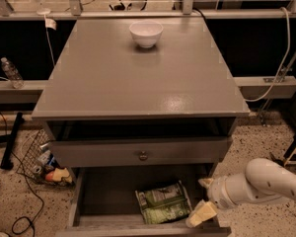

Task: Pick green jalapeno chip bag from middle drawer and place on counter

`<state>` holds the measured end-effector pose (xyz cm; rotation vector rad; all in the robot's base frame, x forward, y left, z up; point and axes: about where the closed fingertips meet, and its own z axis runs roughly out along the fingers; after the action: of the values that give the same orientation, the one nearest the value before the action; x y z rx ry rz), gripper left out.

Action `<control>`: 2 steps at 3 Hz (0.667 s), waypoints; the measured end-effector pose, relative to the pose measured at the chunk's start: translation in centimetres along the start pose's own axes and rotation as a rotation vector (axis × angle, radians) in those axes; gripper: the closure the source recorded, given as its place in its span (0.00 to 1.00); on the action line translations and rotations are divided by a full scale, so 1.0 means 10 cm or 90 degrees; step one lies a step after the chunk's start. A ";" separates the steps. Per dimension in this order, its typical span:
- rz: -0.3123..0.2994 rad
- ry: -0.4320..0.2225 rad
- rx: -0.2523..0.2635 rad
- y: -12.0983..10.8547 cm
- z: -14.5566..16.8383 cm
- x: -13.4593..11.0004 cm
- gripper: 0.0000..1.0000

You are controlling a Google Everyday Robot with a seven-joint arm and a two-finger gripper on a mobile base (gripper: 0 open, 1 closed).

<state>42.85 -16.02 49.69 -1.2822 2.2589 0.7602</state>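
**Task status.** No part of the pick is complete. The green jalapeno chip bag (164,202) lies flat on the floor of the middle drawer (106,196), toward its right front. The drawer stands pulled out beneath the upper drawer front (103,154) with the round knob.

The gripper (203,199) hangs at the drawer's right wall, just beside the bag's right edge. You see no contact with the bag. The jaws are spread apart, one above the other, with nothing between them.

**Steps left.** Judge these as outstanding:
1. Bring the jaws over the bag and clench on it.
2. Lift it clear of the drawer walls.
3. Carry it up to the counter surface (138,83) and release.

**Surface.** The counter surface is grey and slightly glossy. It carries a white bowl (146,32) at rear centre. Treat the area in front of the bowl as the likely placing zone.

**Room.** The floor (256,147) is speckled. A water bottle (11,72) stands on a ledge at the left. A wire basket (42,157) of clutter sits beside the cabinet, with cables nearby.
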 end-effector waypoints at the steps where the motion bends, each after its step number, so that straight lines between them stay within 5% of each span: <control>1: 0.002 -0.009 0.002 -0.09 0.27 -0.05 0.00; 2: 0.015 -0.025 0.016 -0.20 0.45 -0.02 0.00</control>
<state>45.12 -13.81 45.88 -1.2197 2.2489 0.7560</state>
